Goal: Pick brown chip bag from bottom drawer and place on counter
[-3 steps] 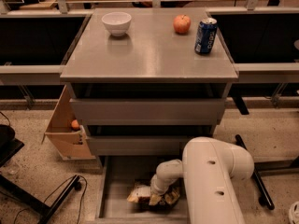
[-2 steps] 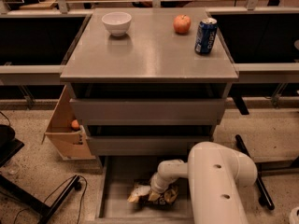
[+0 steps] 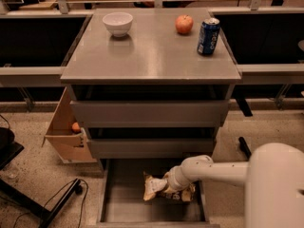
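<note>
Down low, the gripper (image 3: 171, 182) sits inside the open bottom drawer (image 3: 124, 199), holding the brown chip bag (image 3: 153, 188), which is off the drawer floor toward its right side. On the desk (image 3: 152, 56) stand a white bowl (image 3: 118, 23), an apple (image 3: 184, 24) and a blue can (image 3: 208, 30).

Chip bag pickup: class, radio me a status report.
Gripper down in bottom drawer, at the chip bag. Bag held off drawer floor, not yet on counter. Bowl, apple, can along counter's far edge.
</note>
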You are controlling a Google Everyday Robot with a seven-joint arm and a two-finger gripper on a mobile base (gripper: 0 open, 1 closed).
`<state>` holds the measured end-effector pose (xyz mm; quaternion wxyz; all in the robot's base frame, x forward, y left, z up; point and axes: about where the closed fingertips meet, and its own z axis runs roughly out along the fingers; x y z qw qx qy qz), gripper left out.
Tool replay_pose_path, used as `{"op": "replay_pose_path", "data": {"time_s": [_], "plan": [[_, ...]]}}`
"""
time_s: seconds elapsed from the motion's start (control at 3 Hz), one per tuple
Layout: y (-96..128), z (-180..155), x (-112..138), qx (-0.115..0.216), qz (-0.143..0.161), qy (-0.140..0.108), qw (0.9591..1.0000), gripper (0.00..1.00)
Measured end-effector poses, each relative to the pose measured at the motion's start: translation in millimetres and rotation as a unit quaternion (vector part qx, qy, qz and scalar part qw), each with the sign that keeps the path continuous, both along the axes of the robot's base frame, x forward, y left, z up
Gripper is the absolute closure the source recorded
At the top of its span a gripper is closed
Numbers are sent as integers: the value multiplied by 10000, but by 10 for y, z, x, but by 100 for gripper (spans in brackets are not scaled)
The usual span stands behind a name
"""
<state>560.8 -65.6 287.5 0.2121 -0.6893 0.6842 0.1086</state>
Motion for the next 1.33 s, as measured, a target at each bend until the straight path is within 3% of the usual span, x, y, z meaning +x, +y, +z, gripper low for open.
{"op": "replay_pose_path", "data": {"time_s": [0.33,0.67,1.33], "plan": [[-85,798,-501,4,368,29,9993,100],[-99,1788,-578,-112,825,-235,9963,100],[-57,3777,-80,-591,1097,-1111,9860,100]]}}
